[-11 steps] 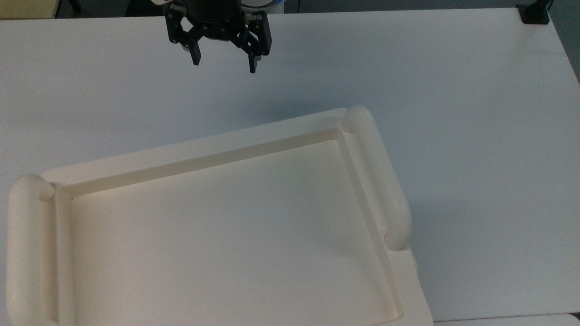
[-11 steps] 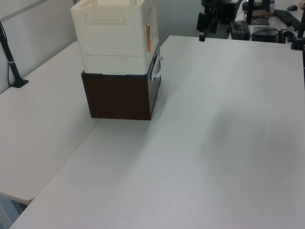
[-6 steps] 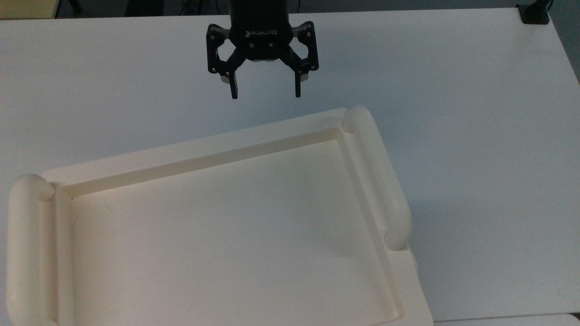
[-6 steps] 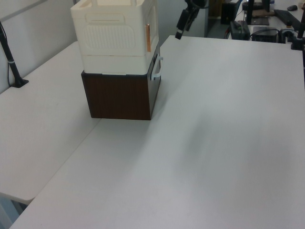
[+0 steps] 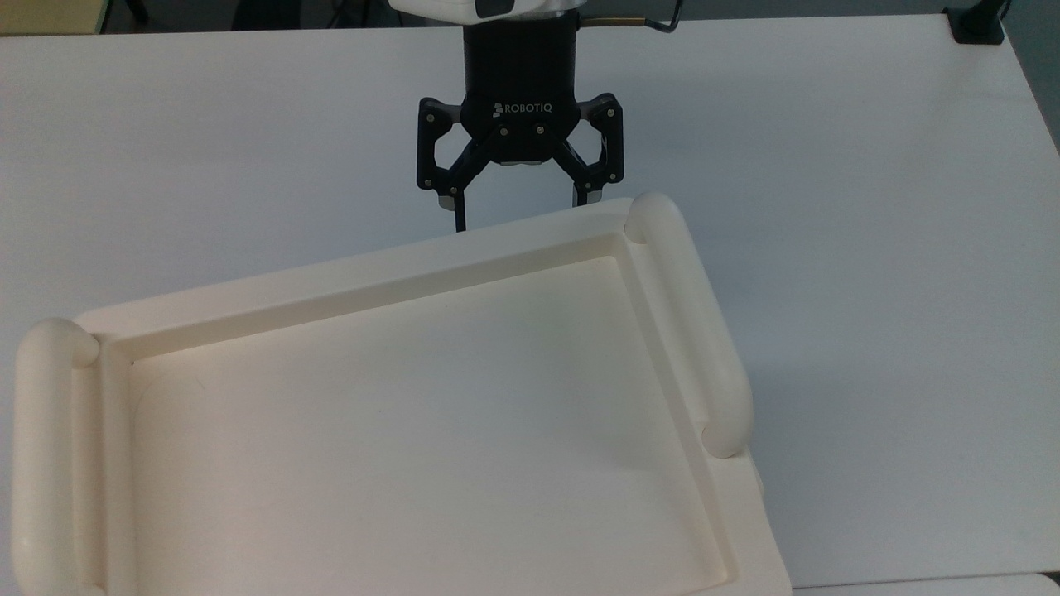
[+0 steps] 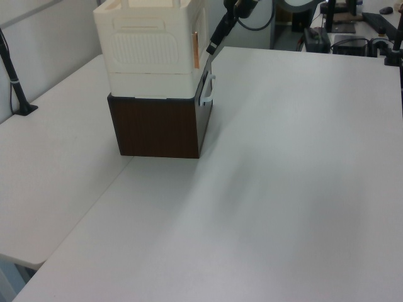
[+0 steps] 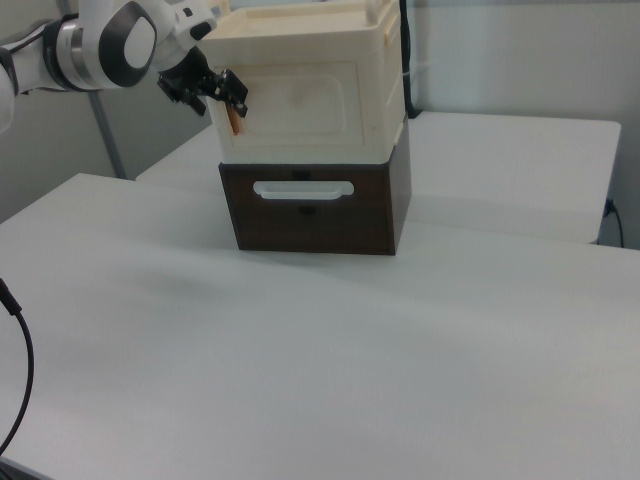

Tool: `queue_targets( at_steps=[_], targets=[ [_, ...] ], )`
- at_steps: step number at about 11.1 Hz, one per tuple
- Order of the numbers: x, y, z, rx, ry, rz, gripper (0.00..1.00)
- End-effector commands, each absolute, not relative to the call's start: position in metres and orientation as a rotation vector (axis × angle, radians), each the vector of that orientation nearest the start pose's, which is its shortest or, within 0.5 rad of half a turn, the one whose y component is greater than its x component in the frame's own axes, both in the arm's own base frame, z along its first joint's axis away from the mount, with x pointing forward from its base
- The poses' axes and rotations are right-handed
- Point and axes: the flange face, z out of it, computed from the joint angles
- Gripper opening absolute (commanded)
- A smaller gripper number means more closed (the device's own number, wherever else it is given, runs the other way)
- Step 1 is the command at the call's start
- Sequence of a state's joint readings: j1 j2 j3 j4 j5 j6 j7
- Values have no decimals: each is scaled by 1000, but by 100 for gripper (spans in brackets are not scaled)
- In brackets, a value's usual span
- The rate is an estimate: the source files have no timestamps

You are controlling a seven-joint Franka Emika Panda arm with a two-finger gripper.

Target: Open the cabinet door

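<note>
- Cream plastic cabinet door (image 7: 300, 107), a flat rimmed panel, sits shut on the cabinet's face just below and ahead of the jaws
- Black two-finger gripper (image 5: 520, 211) has its jaws spread wide, holding nothing
- You can see an orange-brown strip (image 6: 196, 50) at the door's edge, right by the fingertips (image 7: 240, 110)
- Nothing is opened yet; you still have to catch the door's edge and swing it out, as I judge it

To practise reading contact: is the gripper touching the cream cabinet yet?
Cannot tell. In the right view, the gripper overlaps the cream cabinet's front corner; no view shows plain contact or gap.
</note>
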State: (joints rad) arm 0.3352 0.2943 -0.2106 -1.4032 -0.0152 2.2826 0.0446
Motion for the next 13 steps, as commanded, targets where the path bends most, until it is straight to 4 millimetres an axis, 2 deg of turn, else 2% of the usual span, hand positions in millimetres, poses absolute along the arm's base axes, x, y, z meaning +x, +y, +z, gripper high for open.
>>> queue_targets(
  at_steps=[1,3,5,7,8,9,11,13],
  targets=[
    [696,112,610,-2999,-196,-1042,96],
    [700,133,607,-3005,-258,-1088,89],
    [710,144,595,-3023,-200,-1102,79],
    [709,157,590,-3047,-193,-1119,67],
    [709,159,589,-3050,-187,-1121,48],
    [710,160,586,-3056,-199,-1116,38],
    [709,159,581,-3064,-199,-1100,26],
    [710,155,580,-3068,-190,-1098,24]
  ],
)
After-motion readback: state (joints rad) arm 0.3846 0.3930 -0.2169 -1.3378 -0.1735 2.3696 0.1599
